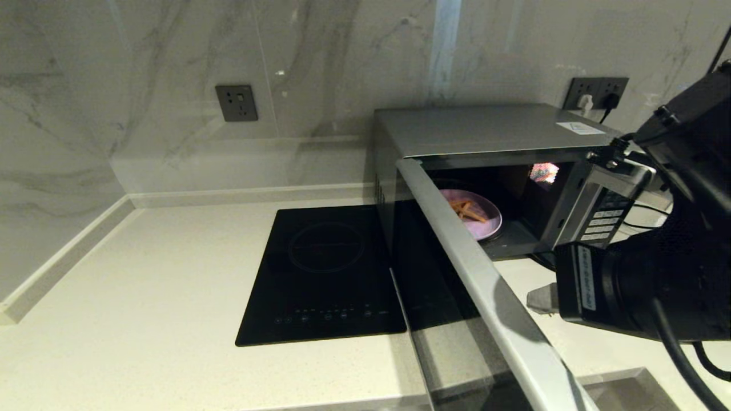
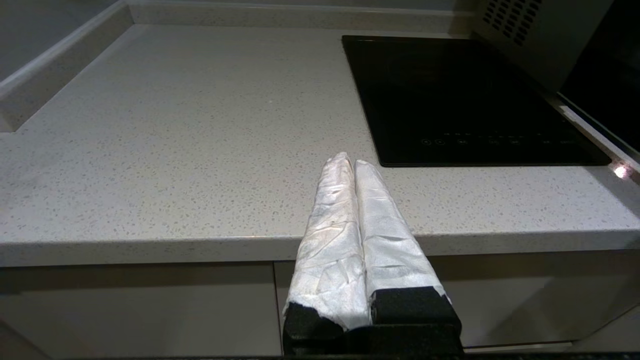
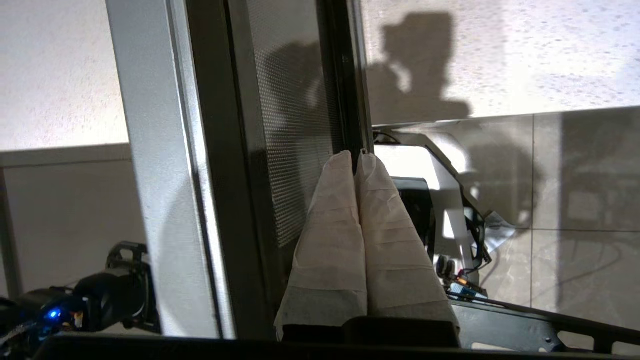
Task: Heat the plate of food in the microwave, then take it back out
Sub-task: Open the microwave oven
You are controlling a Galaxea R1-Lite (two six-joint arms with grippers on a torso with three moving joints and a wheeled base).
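The silver-grey microwave stands at the back right with its door swung wide open towards me. Inside on the turntable lies the lilac plate of food; orange fries show, and the door's edge hides the plate's left part. My right gripper hangs in front of the cavity, on the inner side of the door. Its taped fingers are shut and empty, tips right at the door's mesh window. My left gripper is parked low at the counter's front edge, shut and empty.
A flat black induction hob lies left of the microwave, also in the left wrist view. The open door juts out past the counter's front edge. The microwave's button panel sits close to my right arm. Wall sockets and plugged cables are behind.
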